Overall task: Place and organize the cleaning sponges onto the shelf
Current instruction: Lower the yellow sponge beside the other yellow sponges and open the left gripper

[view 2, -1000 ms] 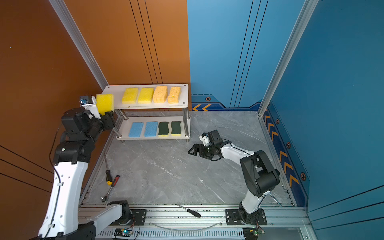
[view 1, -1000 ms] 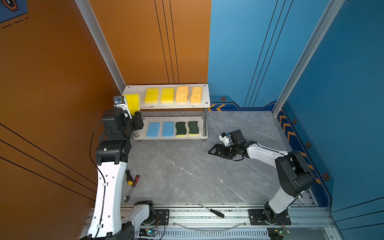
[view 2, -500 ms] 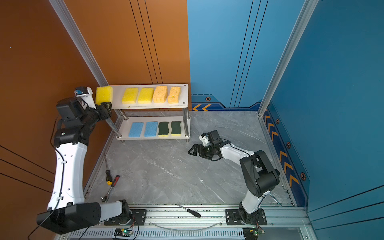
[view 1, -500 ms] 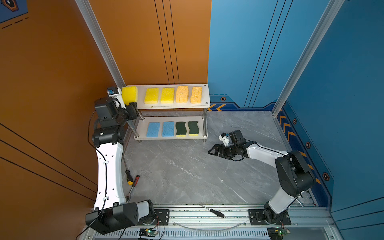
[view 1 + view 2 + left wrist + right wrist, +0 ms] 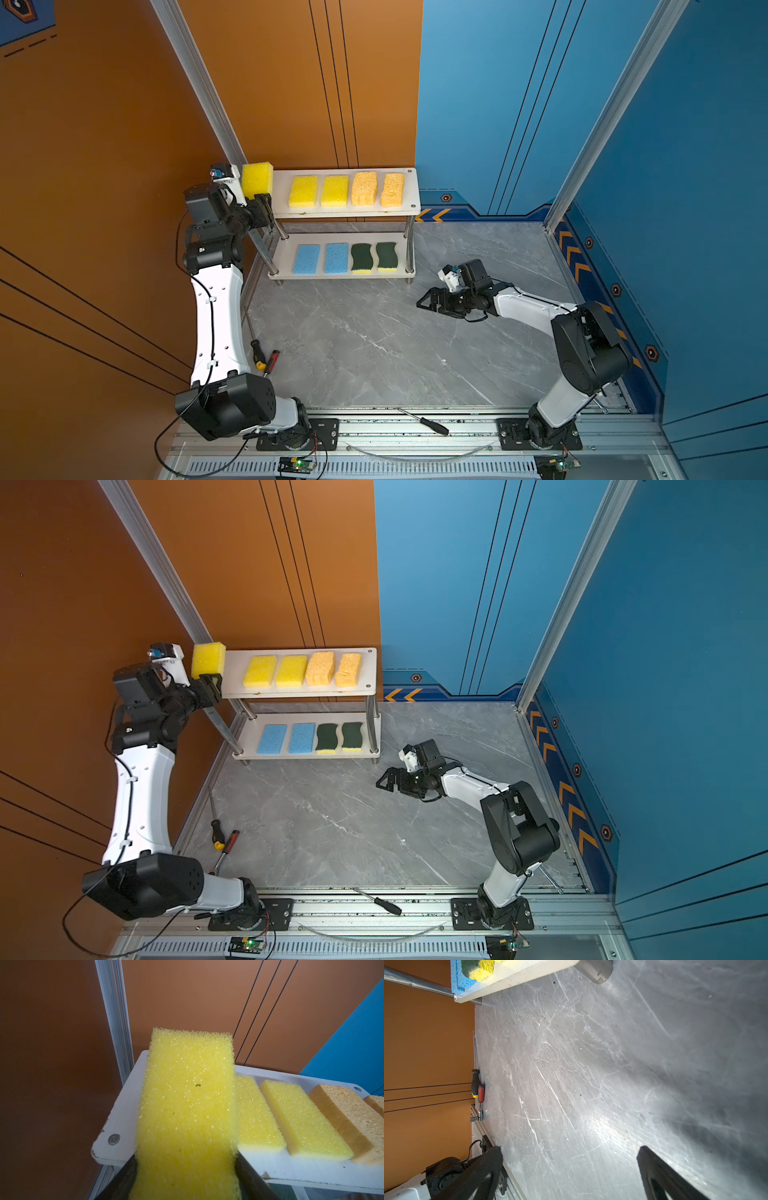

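Wrist cams are kinda stingy here: the held yellow sponge point(image 5: 187, 1115) covers one side of the next yellow one point(image 5: 257, 1118) and runs out of view, the last orange sponge point(image 5: 377, 1104) is cropped to a sliver, and the lower board point(image 5: 517, 979) only pokes in at a corner.

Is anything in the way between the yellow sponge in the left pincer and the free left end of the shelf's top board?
Nothing visible. The left pincer holds the yellow sponge at the top board's left end, which is bare; the nearest yellow sponge lies beside that spot, not on it.
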Robot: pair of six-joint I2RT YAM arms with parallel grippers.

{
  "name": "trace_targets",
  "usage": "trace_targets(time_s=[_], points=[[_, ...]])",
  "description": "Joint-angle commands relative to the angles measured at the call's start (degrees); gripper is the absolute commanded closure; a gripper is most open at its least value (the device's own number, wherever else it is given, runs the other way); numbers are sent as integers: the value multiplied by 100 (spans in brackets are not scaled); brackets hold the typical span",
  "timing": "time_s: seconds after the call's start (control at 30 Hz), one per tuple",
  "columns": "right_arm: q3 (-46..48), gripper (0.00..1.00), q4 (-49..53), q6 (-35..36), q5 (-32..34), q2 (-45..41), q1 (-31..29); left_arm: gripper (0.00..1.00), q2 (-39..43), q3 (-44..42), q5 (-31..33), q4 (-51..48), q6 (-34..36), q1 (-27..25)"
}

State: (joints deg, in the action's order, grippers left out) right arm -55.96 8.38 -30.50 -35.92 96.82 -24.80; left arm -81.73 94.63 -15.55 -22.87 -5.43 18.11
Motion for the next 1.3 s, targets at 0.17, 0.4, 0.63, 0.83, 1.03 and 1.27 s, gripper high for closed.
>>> trace_targets(time_s=[0.17, 0.4, 0.63, 0.83, 1.03, 1.27], points=[[-37, 0, 161, -44, 77, -181, 1, 37, -286, 169, -185, 450, -50, 35], [-20, 0, 142, -61, 125, -191, -16, 37, -473, 179, -337, 611, -55, 26], [-15, 0, 101, -79, 108, -137, -25, 37, -572, 192, -284, 617, 93, -104], [31, 0, 53, -76, 107, -127, -25, 36, -603, 146, -151, 575, 226, -198], [119, 0, -38, -108, 94, -132, -25, 36, -670, 100, -102, 583, 264, -246], [254, 0, -56, -96, 128, -266, 60, 36, -766, 56, -79, 582, 262, -267]])
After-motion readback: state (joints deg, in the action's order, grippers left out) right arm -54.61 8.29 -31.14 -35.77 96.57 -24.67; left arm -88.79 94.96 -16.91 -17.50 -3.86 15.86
